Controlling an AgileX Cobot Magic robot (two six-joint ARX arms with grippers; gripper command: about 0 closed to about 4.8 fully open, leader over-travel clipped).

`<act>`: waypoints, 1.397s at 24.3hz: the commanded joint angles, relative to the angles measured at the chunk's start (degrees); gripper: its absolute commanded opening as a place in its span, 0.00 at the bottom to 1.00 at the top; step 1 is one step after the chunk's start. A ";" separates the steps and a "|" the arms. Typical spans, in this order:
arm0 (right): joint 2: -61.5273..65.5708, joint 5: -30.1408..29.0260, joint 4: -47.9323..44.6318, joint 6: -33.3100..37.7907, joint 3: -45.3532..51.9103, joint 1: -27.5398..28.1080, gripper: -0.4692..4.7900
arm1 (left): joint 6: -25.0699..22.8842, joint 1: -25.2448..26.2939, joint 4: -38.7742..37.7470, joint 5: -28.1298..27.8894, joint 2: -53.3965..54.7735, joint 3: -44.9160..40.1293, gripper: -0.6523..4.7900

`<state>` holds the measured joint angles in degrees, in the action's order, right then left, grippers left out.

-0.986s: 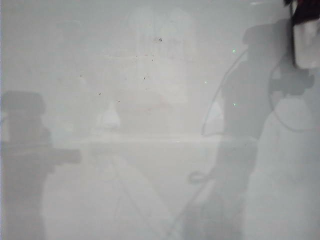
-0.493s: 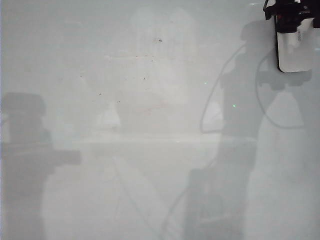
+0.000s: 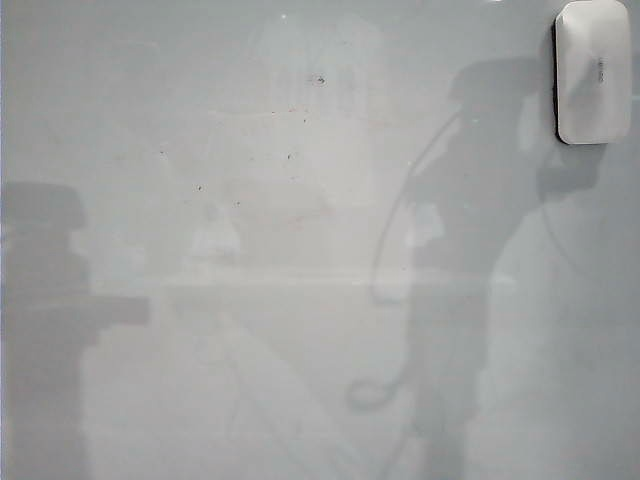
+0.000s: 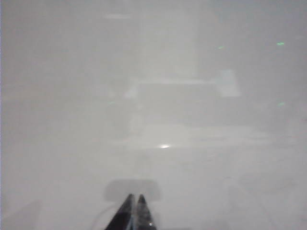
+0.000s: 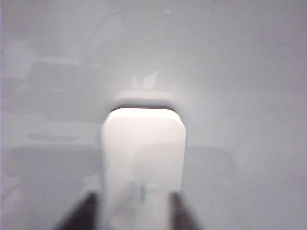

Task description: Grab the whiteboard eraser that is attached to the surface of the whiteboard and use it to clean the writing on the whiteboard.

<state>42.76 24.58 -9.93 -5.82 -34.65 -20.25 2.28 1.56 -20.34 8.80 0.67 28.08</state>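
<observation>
White eraser (image 3: 593,72) sits far right on my whiteboard (image 3: 300,300), right gripper (image 5: 135,211) fingers clear of it; left gripper (image 4: 133,213) shut, empty.

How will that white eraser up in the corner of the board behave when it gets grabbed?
The whiteboard eraser looks like a stiff plastic block, so it probably won't flex. Its smooth, rounded sides could be slippery between the right end effector fingers. It clings to the whiteboard unaided, so expect slight resistance when pulled off.
</observation>
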 commanded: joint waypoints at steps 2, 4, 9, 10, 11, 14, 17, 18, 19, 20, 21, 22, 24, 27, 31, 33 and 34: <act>-11.67 -0.92 11.17 5.29 -0.24 -3.85 0.09 | -1.03 -0.02 2.75 -3.45 0.04 -4.66 0.11; -15.34 -0.92 13.77 9.01 -0.17 -4.28 0.09 | -1.03 -0.02 6.34 -3.48 0.04 -7.87 0.11; -22.75 -1.55 18.56 13.79 0.11 -4.76 0.09 | -0.96 -0.02 17.79 -3.45 0.04 -16.94 0.11; -23.41 -2.43 18.62 13.77 0.31 -4.76 0.09 | -0.96 -0.02 19.43 -3.48 0.02 -18.38 0.11; -23.87 -3.65 18.91 13.77 0.46 -4.76 0.09 | -0.61 -0.02 20.98 -3.45 0.02 -20.04 0.11; -23.93 -4.74 19.61 13.77 0.48 -4.79 0.09 | 0.09 -0.02 23.06 -3.45 0.04 -23.30 0.11; -23.96 -7.43 20.81 13.77 0.48 -4.81 0.09 | 0.09 -0.02 23.02 -3.48 0.04 -25.20 0.11; -23.89 -8.17 21.09 13.77 0.55 -4.81 0.09 | 0.07 -0.02 23.02 -3.45 0.02 -25.86 0.11; -23.45 -8.48 22.86 13.49 0.66 -4.81 0.09 | 0.07 -0.02 22.99 -3.48 0.02 -26.93 0.11; -23.02 -8.85 22.93 13.49 1.25 -4.81 0.09 | 0.09 -0.02 22.99 -3.48 0.02 -27.56 0.11; -22.67 -10.03 22.60 12.98 1.99 -4.81 0.09 | 0.07 -0.04 21.86 -3.43 0.02 -27.63 0.11; -22.49 -12.13 21.38 12.81 4.02 -4.81 0.09 | 0.07 -0.09 20.20 -3.45 0.02 -27.63 0.11; -22.62 -16.35 15.10 10.08 9.09 -4.79 0.09 | 0.09 -0.09 19.28 -3.48 0.02 -27.63 0.11; -22.56 -18.78 7.69 9.09 14.60 -4.81 0.09 | 0.02 -0.09 19.19 -3.45 0.02 -27.63 0.11; -22.62 -20.09 8.41 10.93 17.84 -4.81 0.09 | 0.02 -0.09 19.12 -3.48 0.02 -27.63 0.11; -22.60 -20.02 10.73 10.93 18.51 -4.79 0.09 | 0.02 -0.09 19.15 -3.45 0.02 -27.63 0.11; -22.62 -20.04 12.46 10.93 18.64 -4.79 0.09 | 0.02 -0.09 19.12 -3.45 0.02 -27.63 0.11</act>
<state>20.29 4.84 0.95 4.91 -15.90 -24.99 2.35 1.54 -1.52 5.37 0.69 0.25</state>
